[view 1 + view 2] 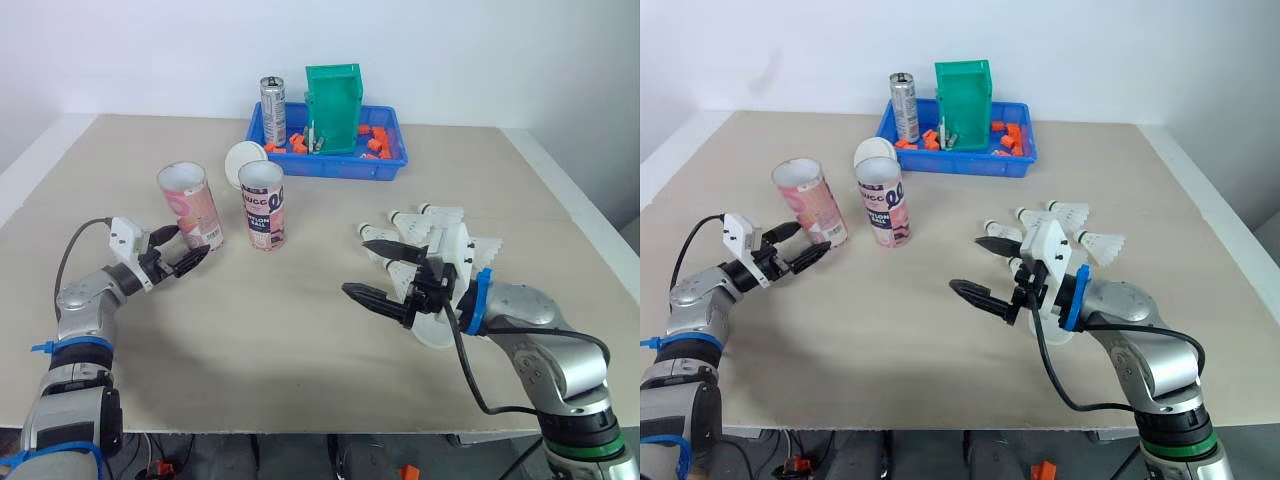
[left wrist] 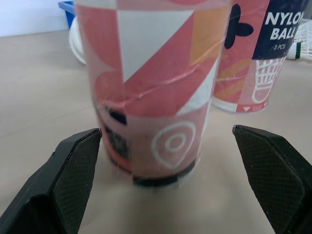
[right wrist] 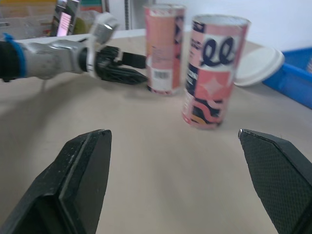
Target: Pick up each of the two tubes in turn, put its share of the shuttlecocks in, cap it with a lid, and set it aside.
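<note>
A pink patterned tube (image 1: 190, 204) stands upright and uncapped at the table's left. Beside it, to the right, stands a second open tube with a navy label (image 1: 263, 205). My left gripper (image 1: 180, 251) is open at the pink tube's base; in the left wrist view the pink tube (image 2: 151, 87) sits just ahead of its fingers. Several white shuttlecocks (image 1: 440, 228) lie at the right. My right gripper (image 1: 358, 268) hangs open in front of them, holding nothing. One white lid (image 1: 243, 158) leans behind the tubes; another white lid (image 1: 437, 330) lies under my right wrist.
A blue tray (image 1: 385, 167) at the back holds orange pieces, a green bin (image 1: 333, 108) and a silver can (image 1: 273, 110). Bare tabletop lies between my two grippers. The table's right edge runs well to the right of the shuttlecocks.
</note>
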You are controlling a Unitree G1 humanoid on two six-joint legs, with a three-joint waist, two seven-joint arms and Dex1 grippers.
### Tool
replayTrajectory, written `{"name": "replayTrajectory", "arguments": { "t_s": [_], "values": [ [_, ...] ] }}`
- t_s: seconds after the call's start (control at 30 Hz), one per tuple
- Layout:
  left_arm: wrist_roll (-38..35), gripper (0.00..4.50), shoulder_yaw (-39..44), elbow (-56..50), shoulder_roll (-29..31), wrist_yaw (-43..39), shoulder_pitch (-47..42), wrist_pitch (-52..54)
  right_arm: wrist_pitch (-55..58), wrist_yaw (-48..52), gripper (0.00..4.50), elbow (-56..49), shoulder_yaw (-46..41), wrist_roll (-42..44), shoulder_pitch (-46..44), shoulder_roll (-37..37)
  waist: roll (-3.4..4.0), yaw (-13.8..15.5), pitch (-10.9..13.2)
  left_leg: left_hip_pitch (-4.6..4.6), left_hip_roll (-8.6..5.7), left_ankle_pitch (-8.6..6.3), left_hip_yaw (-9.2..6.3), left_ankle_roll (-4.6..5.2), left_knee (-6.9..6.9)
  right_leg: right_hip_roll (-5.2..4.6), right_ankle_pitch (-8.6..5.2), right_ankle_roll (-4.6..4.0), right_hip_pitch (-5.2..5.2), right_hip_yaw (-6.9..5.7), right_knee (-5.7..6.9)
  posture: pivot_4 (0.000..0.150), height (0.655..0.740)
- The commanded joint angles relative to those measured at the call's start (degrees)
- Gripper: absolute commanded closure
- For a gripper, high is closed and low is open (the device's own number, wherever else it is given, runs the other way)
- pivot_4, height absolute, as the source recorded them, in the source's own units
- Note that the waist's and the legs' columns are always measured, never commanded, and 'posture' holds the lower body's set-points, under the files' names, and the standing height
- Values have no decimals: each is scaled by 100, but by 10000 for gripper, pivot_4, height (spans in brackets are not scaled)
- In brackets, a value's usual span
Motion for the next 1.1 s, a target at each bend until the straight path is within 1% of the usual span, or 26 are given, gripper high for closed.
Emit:
{"name": "replayTrajectory", "arguments": {
  "t_s": [0.03, 0.17, 0.3, 0.6, 0.67, 0.73, 0.9, 1.1],
  "values": [
    [157, 93, -27, 419, 22, -22, -367, -290, 81, -140, 0, -499, -25, 207, 8, 41, -1, 1, 0, -1, 0, 0, 0, 0, 2, 0, 0, 0, 1, 0, 0, 1500, 7083],
    [322, 93, -86, 902, -56, 149, -770, -414, 224, -279, 0, -779, 6, 349, 40, 47, -2, 5, -1, -1, 0, 0, 0, 0, 5, -1, 1, 0, 3, 0, 0, 1500, 7083],
    [491, 93, -131, 1264, -200, 377, -1050, -489, 244, -400, 0, -885, 75, 317, 116, 67, -4, 23, -2, -3, 0, 0, -2, 0, 5, -1, 1, 1, 3, -2, 0, 1500, 7083],
    [862, 93, -219, 1664, -448, 925, -1325, -574, 313, -600, 0, -1059, -29, 360, 227, 7, -5, 25, -2, -4, 0, 0, -3, 0, 4, 0, 0, 1, 2, -3, 0, 1500, 7083],
    [897, 5241, -228, 1679, -495, 968, -1350, -565, 317, -624, 0, -1081, -48, 365, 231, -11, -5, 26, -2, -4, 0, 0, -3, 0, 5, -1, 1, 2, 3, -2, 0, 1500, 7083],
    [922, 12196, -232, 1686, -524, 956, -1363, -557, 320, -642, 0, -1096, -64, 382, 239, -33, -6, 26, -3, -4, 0, 0, -4, 0, 5, -1, 1, 2, 3, -3, 0, 1500, 7083],
    [946, 12196, -196, 1668, -509, 923, -1347, -598, 307, -676, 0, -1103, -76, 402, 255, -78, -6, 26, -3, -4, 0, 0, -4, 0, 4, 0, 1, 2, 3, -3, 0, 1500, 7083],
    [850, 12196, -115, 1480, -289, 694, -1165, -706, 303, -679, 0, -1101, -110, 423, 283, -130, -6, 22, -3, -4, 0, 0, -4, 0, 4, 0, 1, 2, 3, -3, 0, 1500, 7083]
  ]
}}
